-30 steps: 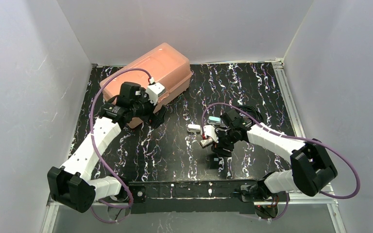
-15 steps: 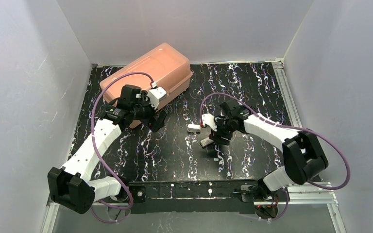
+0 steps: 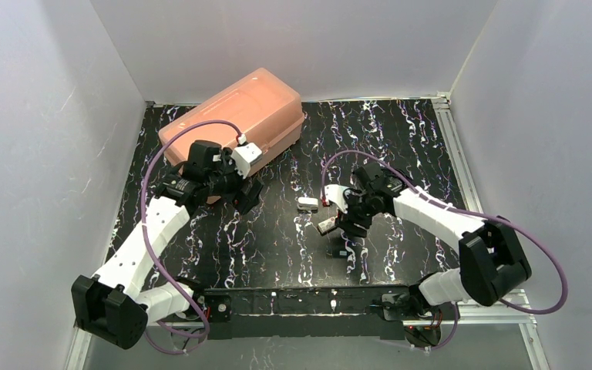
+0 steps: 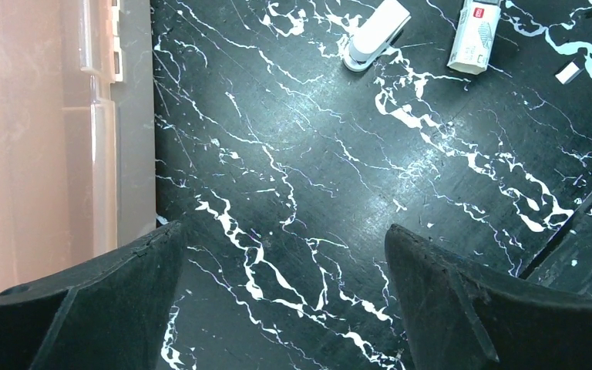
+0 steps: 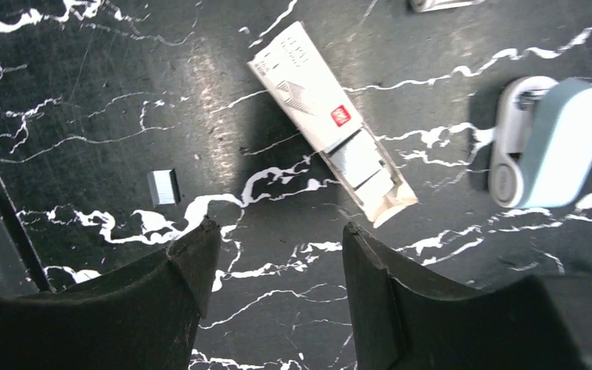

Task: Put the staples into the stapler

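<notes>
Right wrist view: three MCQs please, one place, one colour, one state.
1. The loose staple strip lies: A) on the table, apart from the staple box; B) inside that box; C) held in the air.
2. The box's logo is: A) green; B) red; C) blue.
3. The right gripper is: A) shut on the box; B) shut on the strip; C) open, empty.
Key: 1A, bare table separates strip and box; 2B, red square on white card; 3C, only table shows between its fingers.

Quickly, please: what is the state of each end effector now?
Left end effector: open, holding nothing.
Right end effector: open, holding nothing.
</notes>
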You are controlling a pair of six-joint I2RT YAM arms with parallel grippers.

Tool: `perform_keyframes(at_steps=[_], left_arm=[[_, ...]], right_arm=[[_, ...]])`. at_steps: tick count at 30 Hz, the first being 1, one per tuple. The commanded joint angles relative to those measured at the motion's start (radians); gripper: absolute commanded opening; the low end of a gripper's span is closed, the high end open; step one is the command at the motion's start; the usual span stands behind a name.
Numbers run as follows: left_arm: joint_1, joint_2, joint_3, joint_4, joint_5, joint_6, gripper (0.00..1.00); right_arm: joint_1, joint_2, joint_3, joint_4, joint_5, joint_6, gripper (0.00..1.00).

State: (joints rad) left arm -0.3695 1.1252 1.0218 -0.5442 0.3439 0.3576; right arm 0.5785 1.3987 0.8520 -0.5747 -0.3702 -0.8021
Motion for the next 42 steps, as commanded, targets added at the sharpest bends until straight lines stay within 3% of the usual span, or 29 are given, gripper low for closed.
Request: perform_keyframes(at_steps=[1,9,13,15,22,26,38,42], left_arm=[[0.001,-0.032,-0.023,0.025,0.004,-0.001,0.99],[0.001,-0.076,-0.038,0.120,-0.122,-0.102,0.99],[0.009,-0.113,-0.019,0.142,-0.234,-0.142,0.99],[0.022,-0.137,-0.014,0.159,-0.294,-0.167,0.98],[0.080,-0.233,-0.010,0.244,-0.488,-0.258,0.99],[0.090,-0.269,0.014,0.263,-0.517,-0.261,0.98],[0.116,-0.338,0.028,0.210,-0.375,-0.249,0.99],[0.117,-0.352,0.006,0.229,-0.409,-0.310,0.99]], right_arm=[[-0.003,-0.067,0.004,0.084,0.038,0.098,0.67],[-0.090,-0.145,0.093,0.170,0.139,0.293,0.77],[-0.169,-0.159,0.193,0.171,0.205,0.370,0.88],[-0.196,-0.169,0.241,0.172,0.240,0.410,0.98],[-0.223,-0.206,0.393,0.198,0.438,0.534,0.99],[-0.227,-0.265,0.420,0.238,0.504,0.546,0.99],[-0.307,-0.348,0.400,0.209,0.327,0.595,0.99],[-0.318,-0.356,0.372,0.222,0.341,0.602,0.99]])
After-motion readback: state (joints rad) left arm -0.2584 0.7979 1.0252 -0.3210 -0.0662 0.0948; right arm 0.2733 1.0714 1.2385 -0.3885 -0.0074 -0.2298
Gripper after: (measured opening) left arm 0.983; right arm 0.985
